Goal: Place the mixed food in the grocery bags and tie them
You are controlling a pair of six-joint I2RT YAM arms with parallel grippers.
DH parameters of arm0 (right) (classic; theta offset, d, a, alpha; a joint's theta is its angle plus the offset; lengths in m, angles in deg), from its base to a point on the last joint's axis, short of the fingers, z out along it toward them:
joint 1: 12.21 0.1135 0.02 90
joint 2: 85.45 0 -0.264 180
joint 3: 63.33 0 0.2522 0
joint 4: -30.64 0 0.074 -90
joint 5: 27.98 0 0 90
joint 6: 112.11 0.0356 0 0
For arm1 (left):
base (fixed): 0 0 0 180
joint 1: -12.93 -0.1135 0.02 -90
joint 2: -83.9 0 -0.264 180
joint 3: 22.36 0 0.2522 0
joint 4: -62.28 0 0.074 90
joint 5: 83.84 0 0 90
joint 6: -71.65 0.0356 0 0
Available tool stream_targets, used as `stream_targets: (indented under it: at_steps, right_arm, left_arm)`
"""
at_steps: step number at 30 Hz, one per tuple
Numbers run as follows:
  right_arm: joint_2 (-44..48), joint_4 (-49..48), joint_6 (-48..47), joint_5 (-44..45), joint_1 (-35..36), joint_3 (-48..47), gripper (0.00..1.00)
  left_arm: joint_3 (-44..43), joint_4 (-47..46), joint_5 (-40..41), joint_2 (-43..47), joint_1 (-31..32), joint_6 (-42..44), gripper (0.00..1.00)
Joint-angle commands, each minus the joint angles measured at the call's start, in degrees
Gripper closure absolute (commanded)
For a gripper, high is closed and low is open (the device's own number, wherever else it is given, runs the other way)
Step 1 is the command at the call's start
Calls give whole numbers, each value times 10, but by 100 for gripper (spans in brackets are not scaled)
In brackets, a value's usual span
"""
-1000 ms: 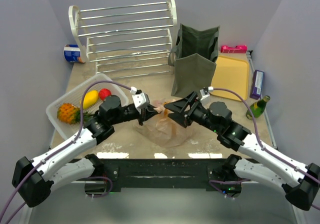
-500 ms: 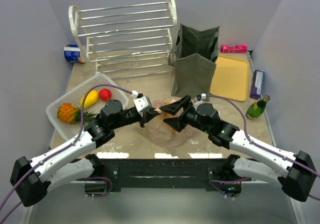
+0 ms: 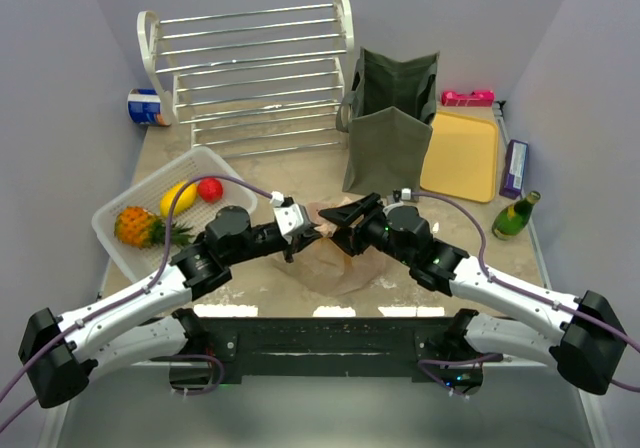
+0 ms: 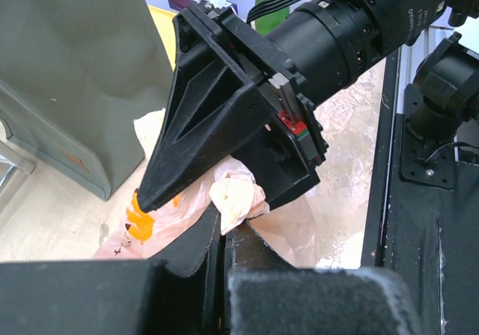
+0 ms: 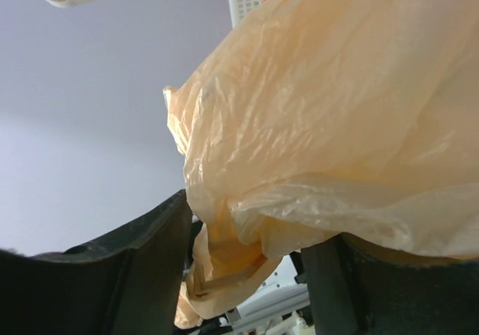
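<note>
One bag, tying stage.
A twist of the peach bag [image 4: 232,200] is clenched between the left fingers [image 4: 188,251]; the right fingers [image 5: 127,268], seemingly spread around it, must be closed next.

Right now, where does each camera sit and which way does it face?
Top external: above and behind the robot, looking down at the table; both arms show, left gripper and right gripper at the peach plastic bag.
Left wrist: faces the right gripper and the bag; own shut fingers pinch the bag.
Right wrist: close against the bag, wall behind; own fingers flank it.
All three share the bag.
</note>
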Motion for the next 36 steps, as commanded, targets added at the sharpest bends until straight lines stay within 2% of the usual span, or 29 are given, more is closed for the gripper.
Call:
stream_targets:
  at_steps: [1,10,16,19,20,22,23,27,29,30,32,33,36]
  right_arm:
    - [5,-21,-2,58,2,-6,47]
    - [1,-18,-30,101,2,-18,54]
    - [-18,-44,-44,94,2,-32,64]
    - [-14,-41,-60,105,2,-41,73]
    - [-11,-42,-66,109,2,-44,81]
    - [-2,-44,-79,116,3,-46,89]
    - [0,-45,-84,120,2,-47,99]
    - [8,-93,-108,120,2,-34,100]
    - [7,-118,-125,123,2,-19,100]
    - [5,-136,-134,120,2,-16,100]
    - [1,-143,-158,126,1,-7,100]
    - [-3,-160,-171,129,1,-5,100]
    - [-19,-165,-225,128,1,-11,100]
  left_arm:
    - [4,-13,18,12,19,22,100]
    - [3,-4,38,11,43,31,100]
    - [1,7,45,-6,64,35,100]
    - [-1,12,65,-9,72,35,100]
    - [-1,13,65,-10,74,34,100]
    - [-1,11,60,-12,78,31,100]
    - [-2,9,58,-16,79,27,100]
    - [-11,4,52,-29,82,0,99]
    - [-24,5,53,-32,83,-22,82]
    - [-26,6,58,-31,82,-29,64]
    - [-33,10,88,-18,82,-53,50]
    - [-36,15,105,-10,81,-60,37]
    - [-38,26,171,40,80,-89,18]
